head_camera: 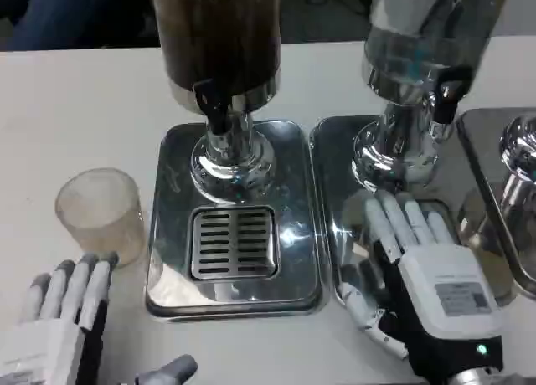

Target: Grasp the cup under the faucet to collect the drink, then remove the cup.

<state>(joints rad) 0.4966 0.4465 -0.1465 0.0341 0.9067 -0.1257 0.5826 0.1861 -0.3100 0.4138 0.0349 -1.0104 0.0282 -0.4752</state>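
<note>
A clear frosted plastic cup [100, 213] stands upright on the white table, left of the drip tray. The dark drink dispenser [222, 42] rises at the back with its black faucet [209, 105] above a silver base. Below it lies a steel tray [172, 268] with a slotted grate [234, 243]; nothing stands on the grate. My left hand [63, 318] sits at the bottom left, fingers straight and apart, just short of the cup. My right hand [423, 272] lies flat over the second tray with fingers extended and holds nothing.
A second dispenser [419, 59] with clear liquid stands on its own steel tray [335, 167] to the right. A third tray and base [511, 159] show at the right edge. Bare table lies to the left of the cup.
</note>
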